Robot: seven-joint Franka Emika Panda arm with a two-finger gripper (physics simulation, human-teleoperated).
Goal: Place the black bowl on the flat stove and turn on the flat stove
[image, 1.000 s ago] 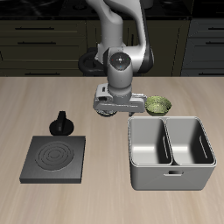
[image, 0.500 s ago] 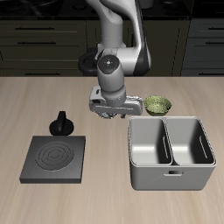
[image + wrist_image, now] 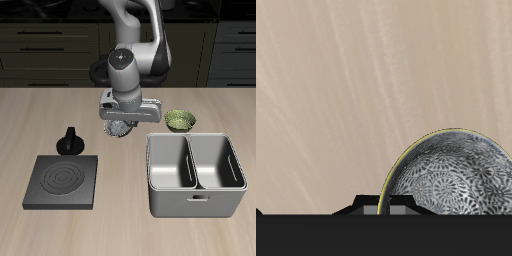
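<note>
Exterior view, read across. The flat stove point(image 3: 62, 180) lies on the desk point(image 3: 35, 110) at about 8 o'clock from the arm, its ringed plate bare. Its knob point(image 3: 71, 143) stands at the plate's 12 o'clock edge, untouched.

Next comes the end effector point(image 3: 122, 125), which appears closed on the rim of the black bowl point(image 3: 122, 131). The bowl hangs beneath it, seemingly clear of the desk. Over the last second this pair has drifted from near the tray's back corner toward 10 o'clock and has turned slightly about the wrist. The bowl is therefore judged to be in transit. It is lifted and leaving the tray's side, but it is well apart from the stove, which lies at roughly 7 o'clock from it. Both the placing and the knob turn remain to be done.

At 3 o'clock from the end effector sits the olive-green bowl point(image 3: 180, 119), unmoved. The grey two-compartment tray point(image 3: 196, 201) stands at 4 o'clock.

Wrist view: the bowl's mottled silvery inside fills the lower right of the frame beside the dark finger, with bare desk beyond.

No brand, label or writing is legible in either view.
</note>
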